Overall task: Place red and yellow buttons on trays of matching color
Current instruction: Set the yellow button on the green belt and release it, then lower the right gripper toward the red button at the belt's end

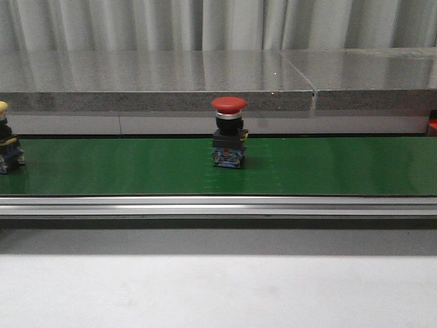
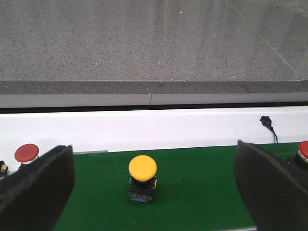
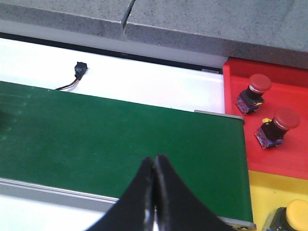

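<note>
Yellow button point(image 2: 142, 178) between spread left pincer point(image 2: 154, 185) fingers, right pincer point(image 3: 155, 166) pressed together

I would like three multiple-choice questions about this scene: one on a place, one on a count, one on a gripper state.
1. Where does the yellow button between the left gripper fingers stand?
A. green belt
B. red tray
C. grey ledge

2. How many red buttons lie on the red tray?
A. none
B. two
C. four

3. How is the right gripper?
A. open wide
B. holding a button
C. shut, empty

Answers: 1 A, it stands on the green belt. 2 B, the right wrist view shows two there. 3 C, its fingertips meet with nothing between.
</note>
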You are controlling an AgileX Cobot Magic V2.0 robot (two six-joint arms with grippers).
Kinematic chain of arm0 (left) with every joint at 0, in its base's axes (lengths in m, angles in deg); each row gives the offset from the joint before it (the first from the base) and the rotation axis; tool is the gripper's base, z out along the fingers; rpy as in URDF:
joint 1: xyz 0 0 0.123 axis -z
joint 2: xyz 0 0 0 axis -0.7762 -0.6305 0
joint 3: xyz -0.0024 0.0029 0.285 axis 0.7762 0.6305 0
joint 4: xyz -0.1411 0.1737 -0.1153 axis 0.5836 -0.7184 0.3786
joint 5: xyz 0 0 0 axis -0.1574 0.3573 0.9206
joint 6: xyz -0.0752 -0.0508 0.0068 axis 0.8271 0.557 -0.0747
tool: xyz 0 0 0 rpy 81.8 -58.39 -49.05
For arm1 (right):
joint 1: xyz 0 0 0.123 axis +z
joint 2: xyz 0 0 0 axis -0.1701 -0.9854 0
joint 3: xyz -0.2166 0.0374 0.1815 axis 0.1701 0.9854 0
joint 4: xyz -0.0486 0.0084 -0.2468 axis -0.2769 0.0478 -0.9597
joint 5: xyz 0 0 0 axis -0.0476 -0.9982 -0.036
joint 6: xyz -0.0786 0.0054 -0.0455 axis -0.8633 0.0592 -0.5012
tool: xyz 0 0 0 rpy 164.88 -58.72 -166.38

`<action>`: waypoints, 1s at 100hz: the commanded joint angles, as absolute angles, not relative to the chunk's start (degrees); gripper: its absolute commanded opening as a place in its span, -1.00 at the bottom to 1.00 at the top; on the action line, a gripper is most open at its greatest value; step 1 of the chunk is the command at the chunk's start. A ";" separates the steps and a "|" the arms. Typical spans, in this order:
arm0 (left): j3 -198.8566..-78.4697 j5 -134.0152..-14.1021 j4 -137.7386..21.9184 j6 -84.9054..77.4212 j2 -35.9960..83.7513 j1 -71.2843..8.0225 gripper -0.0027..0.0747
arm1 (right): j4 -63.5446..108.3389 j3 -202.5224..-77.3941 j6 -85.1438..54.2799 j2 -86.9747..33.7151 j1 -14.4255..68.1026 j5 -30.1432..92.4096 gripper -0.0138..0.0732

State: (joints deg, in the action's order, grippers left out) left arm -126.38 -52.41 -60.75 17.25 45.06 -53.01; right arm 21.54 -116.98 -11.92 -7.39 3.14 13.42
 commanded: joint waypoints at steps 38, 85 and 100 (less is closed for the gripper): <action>-120.34 -57.43 -59.26 17.12 53.89 -52.60 -0.98 | 22.17 -118.50 -12.36 -7.13 3.43 17.03 -0.84; -120.34 -57.43 -59.14 17.12 53.89 -52.60 -0.98 | 22.17 -118.50 -12.36 -7.13 3.43 17.29 -0.84; -120.34 -57.43 -59.14 17.12 53.89 -52.60 -0.98 | 22.17 -118.50 -12.36 -7.13 3.43 18.17 -0.84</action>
State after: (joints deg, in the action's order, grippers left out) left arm -118.86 -53.23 -60.66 17.21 54.01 -53.01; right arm 21.54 -116.98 -11.92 -7.39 3.14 13.67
